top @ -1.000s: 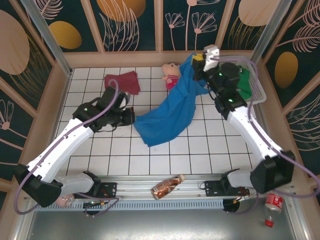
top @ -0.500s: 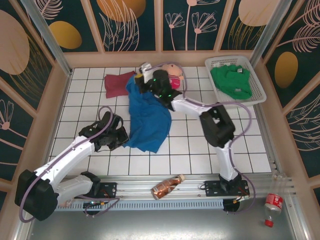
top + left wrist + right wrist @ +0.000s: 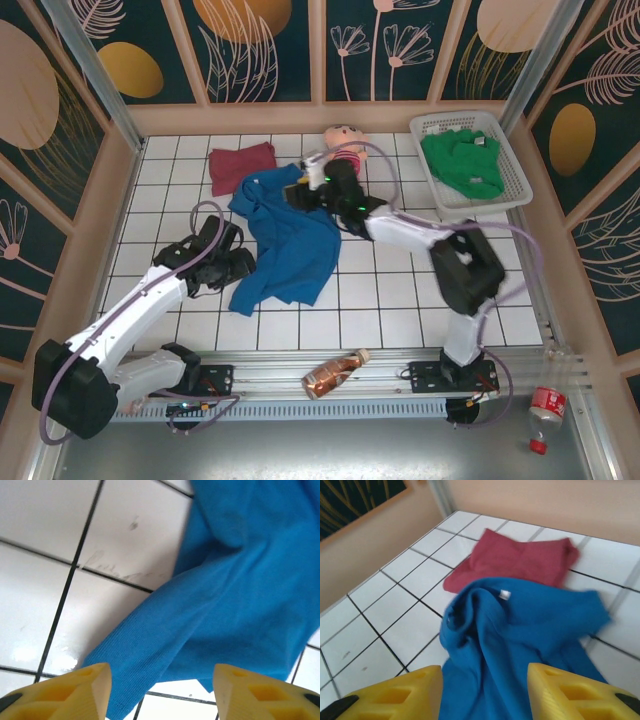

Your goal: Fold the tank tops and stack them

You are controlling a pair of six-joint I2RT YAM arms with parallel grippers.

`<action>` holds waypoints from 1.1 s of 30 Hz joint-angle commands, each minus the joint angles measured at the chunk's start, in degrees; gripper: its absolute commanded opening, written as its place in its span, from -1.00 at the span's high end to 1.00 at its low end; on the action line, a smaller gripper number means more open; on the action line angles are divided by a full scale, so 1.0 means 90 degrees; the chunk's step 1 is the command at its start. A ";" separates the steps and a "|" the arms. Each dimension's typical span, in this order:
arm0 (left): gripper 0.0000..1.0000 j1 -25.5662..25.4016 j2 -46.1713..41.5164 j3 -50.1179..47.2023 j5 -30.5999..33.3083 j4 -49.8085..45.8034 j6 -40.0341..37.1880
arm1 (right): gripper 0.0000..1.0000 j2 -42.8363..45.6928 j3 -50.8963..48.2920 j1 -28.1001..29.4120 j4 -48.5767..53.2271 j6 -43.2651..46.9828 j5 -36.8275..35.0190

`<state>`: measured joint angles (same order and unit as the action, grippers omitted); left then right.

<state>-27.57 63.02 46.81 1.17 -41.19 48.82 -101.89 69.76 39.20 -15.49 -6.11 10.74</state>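
Top external | blue tank top [image 3: 290, 240] crumpled on bench [image 3: 400, 300] | my left hand [image 3: 243, 268] released at its near edge | my right hand [image 3: 300, 192] released at its far end

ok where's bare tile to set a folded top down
Bare tiles lie at the near right, between the bright blue cloth tank top and the white right arm, and right of that arm below the white plastic basket. The far-left corner beside the maroon cloth tank top is free. The middle and far centre, by the pink plush doll, are crowded.
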 commanded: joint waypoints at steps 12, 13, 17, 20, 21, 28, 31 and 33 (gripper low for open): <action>-0.21 -0.0503 0.1260 -0.0376 -0.0303 0.0028 -0.1219 | -0.01 0.2186 -0.3445 0.0774 0.1104 -0.1646 -0.0142; -0.20 -0.0531 0.1260 -0.0403 -0.0336 0.0103 -0.1213 | -0.01 0.2024 -0.3454 0.0821 0.0989 -0.1621 -0.0095; -0.16 -0.0878 0.1429 -0.0398 -0.0476 0.0307 -0.1064 | -0.01 0.1346 -0.3281 0.1047 0.0731 -0.1475 -0.0068; -0.12 -0.1045 0.1545 -0.0444 -0.0545 0.0409 -0.0972 | 0.00 0.0994 -0.3263 0.1089 0.0657 -0.1567 -0.0090; -0.09 -0.1048 0.1616 -0.0479 -0.0419 0.0313 -0.0954 | 0.01 0.0906 -0.3268 0.1101 0.0625 -0.1577 -0.0089; 0.13 -0.1050 0.2267 -0.0308 0.0371 -0.0209 -0.1059 | 0.00 0.0454 -0.2995 0.1261 0.0369 -0.1587 -0.0109; 0.30 -0.1048 0.2391 -0.0144 0.0647 -0.0385 -0.1117 | 0.02 0.0403 -0.2895 0.1360 0.0398 -0.1531 -0.0137; 0.41 -0.1050 0.2458 -0.0125 0.0826 -0.0567 -0.1166 | 0.03 0.0383 -0.2791 0.1484 0.0573 -0.1378 -0.0267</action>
<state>-36.88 84.44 44.07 4.10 -42.09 39.09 -95.53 42.15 50.11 -6.96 -19.84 8.29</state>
